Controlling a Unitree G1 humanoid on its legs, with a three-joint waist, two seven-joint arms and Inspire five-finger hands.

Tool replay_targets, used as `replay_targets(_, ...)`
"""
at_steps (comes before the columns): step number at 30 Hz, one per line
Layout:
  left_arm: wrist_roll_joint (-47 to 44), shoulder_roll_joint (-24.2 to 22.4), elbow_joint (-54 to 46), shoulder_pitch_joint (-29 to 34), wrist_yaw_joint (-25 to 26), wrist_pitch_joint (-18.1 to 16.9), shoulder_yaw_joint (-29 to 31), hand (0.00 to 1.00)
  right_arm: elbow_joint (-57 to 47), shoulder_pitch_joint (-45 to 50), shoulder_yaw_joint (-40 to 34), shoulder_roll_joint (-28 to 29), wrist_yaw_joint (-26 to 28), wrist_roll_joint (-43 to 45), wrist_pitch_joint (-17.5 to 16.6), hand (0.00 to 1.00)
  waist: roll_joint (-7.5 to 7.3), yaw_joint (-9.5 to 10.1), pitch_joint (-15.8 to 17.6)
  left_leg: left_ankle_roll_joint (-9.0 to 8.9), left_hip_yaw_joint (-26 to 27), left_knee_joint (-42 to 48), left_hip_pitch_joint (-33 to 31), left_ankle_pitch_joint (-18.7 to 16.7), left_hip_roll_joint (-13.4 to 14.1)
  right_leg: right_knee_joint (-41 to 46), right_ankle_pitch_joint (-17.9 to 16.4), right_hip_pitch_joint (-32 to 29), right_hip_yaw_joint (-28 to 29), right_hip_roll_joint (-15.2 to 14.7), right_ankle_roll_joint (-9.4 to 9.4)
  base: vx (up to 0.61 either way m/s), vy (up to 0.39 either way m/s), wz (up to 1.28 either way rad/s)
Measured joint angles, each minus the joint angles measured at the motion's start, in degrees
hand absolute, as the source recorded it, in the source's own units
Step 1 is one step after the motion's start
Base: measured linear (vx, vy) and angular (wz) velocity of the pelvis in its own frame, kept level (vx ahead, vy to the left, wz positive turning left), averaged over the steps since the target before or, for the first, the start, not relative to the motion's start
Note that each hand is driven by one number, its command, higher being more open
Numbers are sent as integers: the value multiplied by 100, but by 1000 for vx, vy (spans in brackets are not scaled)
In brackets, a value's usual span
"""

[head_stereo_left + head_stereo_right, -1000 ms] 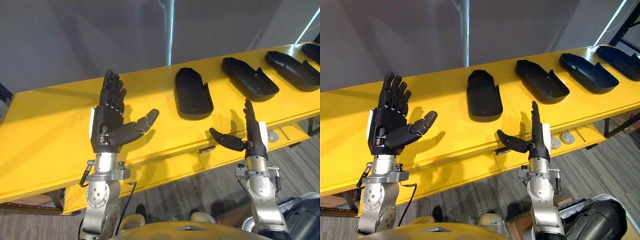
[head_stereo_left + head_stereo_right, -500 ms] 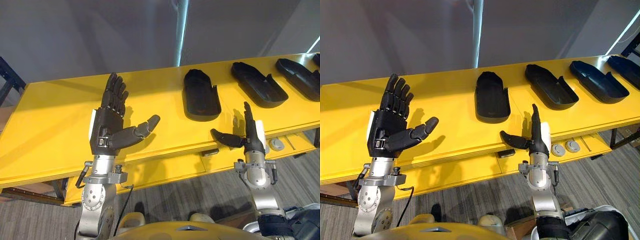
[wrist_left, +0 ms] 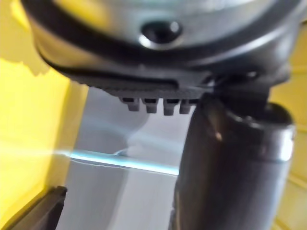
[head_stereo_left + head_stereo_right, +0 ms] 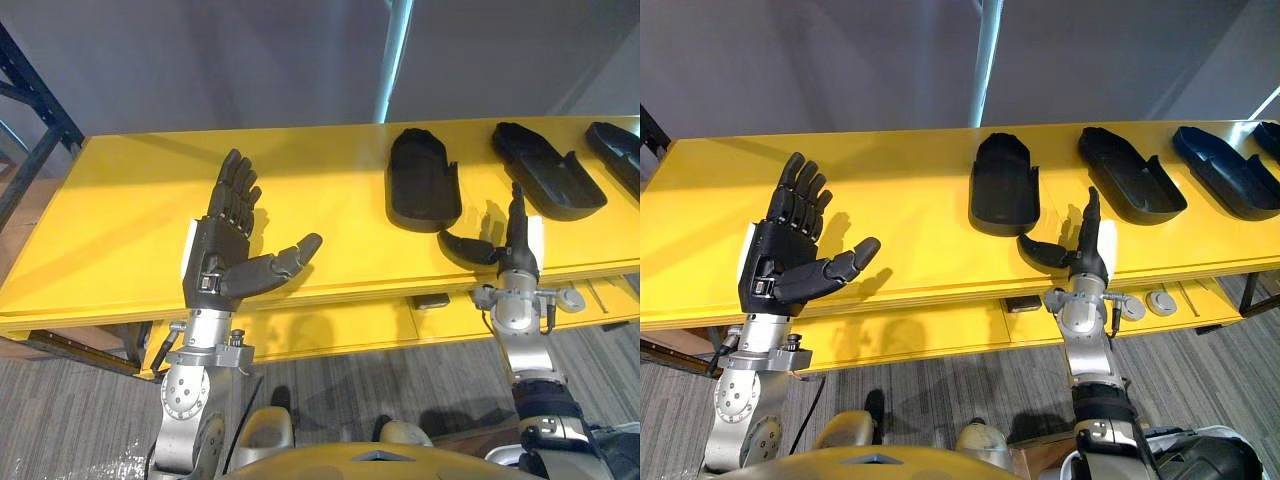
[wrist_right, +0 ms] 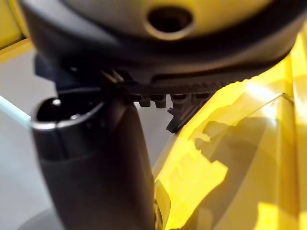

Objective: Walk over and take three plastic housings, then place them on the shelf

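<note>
Housings (image 4: 1004, 185) in row on yellow table (image 4: 902, 170)

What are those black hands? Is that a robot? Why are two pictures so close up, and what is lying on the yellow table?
Yes, it is a robot that walks on two legs. The two wide pictures come from cameras in its head, like two eyes looking down. Its dark left hand and right hand sit on silver arms. Both are held up with straight fingers and hold nothing. The two close-up pictures come from small cameras on its wrists, so each one sees its own hand from very near. In front of the robot stands a long yellow table. On it lie shallow black plastic shells in a row: the nearest housing, close to the right hand, then a second housing and a third housing.
</note>
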Motion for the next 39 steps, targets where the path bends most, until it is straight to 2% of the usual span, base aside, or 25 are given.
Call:
replay_targets(3, -34, 0, 0, -10, 12, 7, 2, 100, 15, -189, -6, -124, 24, 0, 75, 100, 61, 18, 100, 1, -44, 176, -125, -44, 6, 65, -29, -50, -23, 8, 0, -67, 6, 4)
replay_targets(12, -48, 7, 7, -25, -23, 88, 1, 100, 339, -591, -12, -205, 42, -5, 130, 100, 79, 76, 132, -31, -59, 423, -361, -112, 20, 131, -10, -181, -36, 17, -32, -17, 0, 2)
replay_targets(16, -329, 67, 50, -35, -358, 105, -62, 100, 301, -652, -20, -205, 42, -21, 126, 100, 94, 72, 155, 1, -30, 486, -368, -196, 31, 151, -14, -180, -9, 17, -37, 0, -3, -4)
replay_targets(19, -537, 121, 189, -37, -728, 211, -238, 100, -408, -418, -29, -205, 45, -224, 79, 100, 152, 69, 239, 3, 127, 577, -374, -265, 103, 144, -28, -227, 109, 45, -53, -5, -4, -18)
replay_targets(21, -540, 121, 328, -41, -837, 288, -347, 100, -1096, -44, -35, -205, 23, -538, -108, 100, 150, 49, 241, 8, 225, 592, -375, -306, 131, 144, -27, -275, 204, 49, -50, 18, 3, -28)
replay_targets(23, -534, 147, 453, -42, -881, 416, -518, 100, -1720, 333, -61, -205, -108, -1077, -437, 100, 142, -13, 246, -9, 338, 679, -385, -399, 175, 126, -20, -304, 315, 69, -40, 35, 12, -33)
replay_targets(24, -511, 187, 495, -47, -883, 498, -667, 100, -2265, 669, -104, -205, -249, -1293, -787, 100, 117, -117, 254, -26, 430, 790, -382, -504, 217, 112, -20, -304, 421, 91, -38, 48, 15, -30)
replay_targets(28, -483, 214, 516, -174, -872, 568, -845, 100, -2997, 1243, -289, -179, -400, -1365, -1230, 100, 92, -269, 244, -10, 618, 946, -347, -649, 298, 88, -10, -306, 601, 121, -28, 57, 18, -29)
replay_targets(30, -484, 207, 516, -384, -794, 729, -970, 100, -3344, 1726, -515, 72, -434, -1119, -1441, 100, 81, -394, 238, -8, 766, 980, -284, -739, 326, 65, -5, -315, 750, 126, -19, 45, 18, -31)
replay_targets(33, -450, 197, 526, -439, -637, 877, -1014, 100, -3578, 2125, -630, 412, -428, -852, -1482, 100, 83, -459, 236, -26, 950, 984, -189, -829, 359, 60, -6, -332, 913, 130, -16, 33, 24, -36)
replay_targets(39, -152, 157, 603, -453, -118, 992, -1098, 100, -4017, 3220, -1013, 984, -488, -390, -1545, 100, 111, -863, 218, -5, 1299, 982, -149, -922, 403, 92, -7, -541, 1278, 135, 0, 29, 30, -30)
